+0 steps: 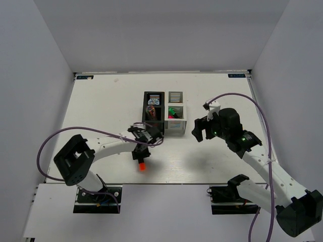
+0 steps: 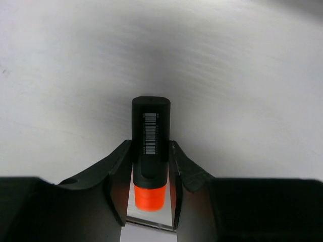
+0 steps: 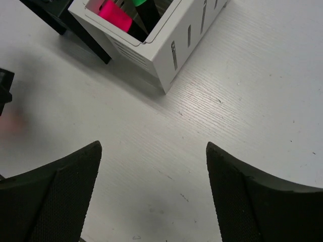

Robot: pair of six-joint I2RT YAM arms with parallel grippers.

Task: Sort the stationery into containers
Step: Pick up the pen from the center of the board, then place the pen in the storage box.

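A stubby black highlighter with an orange end [image 2: 150,121] is held just above the table in front of the containers [image 1: 177,129], its orange end [image 1: 142,166] toward the near edge. My left gripper [image 2: 150,146] is shut on its body, a finger pressed against each side. The block of slotted bins stands at the table's middle. Its near white bin [image 3: 151,55] holds a pink-ended highlighter [image 3: 115,15] and a green-ended one [image 3: 139,2]. My right gripper [image 3: 153,148] hovers open over bare table just right of that bin, with nothing between its fingers.
The black bins [image 1: 153,107] on the block's left side hold a blue-white roll and a pinkish item. A far white bin [image 1: 175,97] stands behind the near one. The left arm [image 1: 108,143] stretches across the front left; white walls close in the table.
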